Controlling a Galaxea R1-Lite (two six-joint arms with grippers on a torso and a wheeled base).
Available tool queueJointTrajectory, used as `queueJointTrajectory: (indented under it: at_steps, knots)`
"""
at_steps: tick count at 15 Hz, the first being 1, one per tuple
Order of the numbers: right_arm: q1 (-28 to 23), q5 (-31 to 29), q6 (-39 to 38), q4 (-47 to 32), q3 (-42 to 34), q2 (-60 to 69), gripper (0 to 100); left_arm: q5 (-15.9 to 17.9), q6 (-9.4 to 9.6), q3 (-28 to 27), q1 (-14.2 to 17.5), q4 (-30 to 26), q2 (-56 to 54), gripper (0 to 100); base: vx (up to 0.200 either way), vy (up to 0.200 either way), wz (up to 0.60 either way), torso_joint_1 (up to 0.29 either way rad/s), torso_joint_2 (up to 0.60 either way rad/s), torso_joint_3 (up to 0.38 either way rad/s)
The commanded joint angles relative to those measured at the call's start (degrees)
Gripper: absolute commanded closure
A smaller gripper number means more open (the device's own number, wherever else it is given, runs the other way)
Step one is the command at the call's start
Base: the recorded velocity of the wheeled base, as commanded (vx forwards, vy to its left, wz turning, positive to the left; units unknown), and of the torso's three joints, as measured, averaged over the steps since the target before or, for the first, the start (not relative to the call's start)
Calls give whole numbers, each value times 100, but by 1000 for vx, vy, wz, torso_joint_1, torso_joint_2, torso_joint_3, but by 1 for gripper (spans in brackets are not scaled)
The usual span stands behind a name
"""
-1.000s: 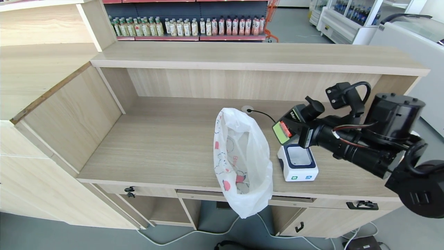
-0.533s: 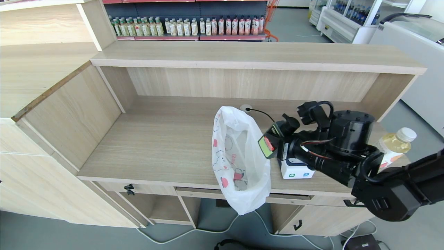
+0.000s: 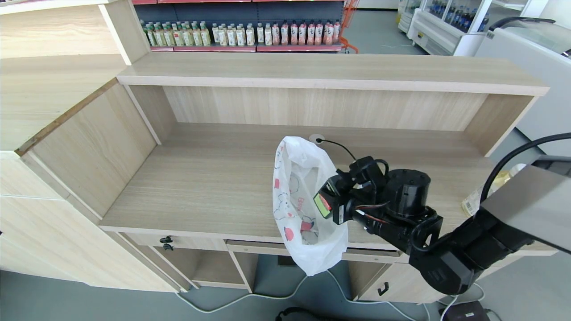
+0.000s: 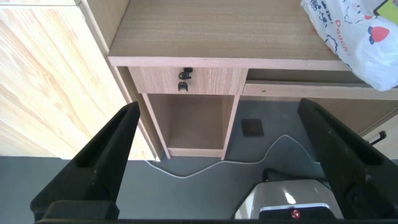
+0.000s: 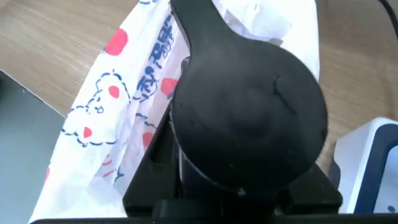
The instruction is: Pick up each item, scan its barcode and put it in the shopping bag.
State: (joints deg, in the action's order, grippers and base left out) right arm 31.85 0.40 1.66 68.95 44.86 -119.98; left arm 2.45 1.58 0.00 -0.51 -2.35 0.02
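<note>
**Risk: bag sliding off the counter edge at the drop**

Right gripper (image 3: 339,203) is clamped on the item (image 3: 324,204), a dark round object with a green-and-red label. It is held at centre frame in the head view, at the mouth of the bag (image 3: 308,249), by its right rim.

Bag: thin white printed plastic, mouth open, lower part hanging over the front edge of the counter (image 3: 200,187).

Judged risks:
- The dropped weight could drag the bag off the edge.
- The limp rim could fold and catch the item if it is released off-centre.
- Bottle (image 3: 475,200), at right of frame, is close behind the right arm, and a swing could tip it.

Scanner (image 5: 373,165) sits just beside the bag. Left gripper (image 4: 219,115) is spread wide and empty, low before the counter front.
</note>
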Motion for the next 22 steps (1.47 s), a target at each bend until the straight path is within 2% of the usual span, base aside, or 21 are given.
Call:
queueJointTrajectory:
  at_steps: [1,7,14,15,19,22]
  knots:
    - [-13,162,19,48,40,-465,100,1,0,0,-2,-2,-2,0,0,0,0,0,0,0]
    - [-56,188,89,180,524,-966,100,1,0,0,-2,-2,-2,0,0,0,0,0,0,0]
    - [-197,215,230,127,638,-1186,100,1,0,0,-2,-2,-2,0,0,0,0,0,0,0]
    - [-206,320,247,127,647,-1177,0,1,0,0,-2,-2,-2,0,0,0,0,0,0,0]
    - [-197,619,186,-66,629,-746,0,1,0,0,-2,-2,-2,0,0,0,0,0,0,0]
    - [-180,654,177,-382,365,159,0,1,0,0,-2,-2,-2,0,0,0,0,0,0,0]
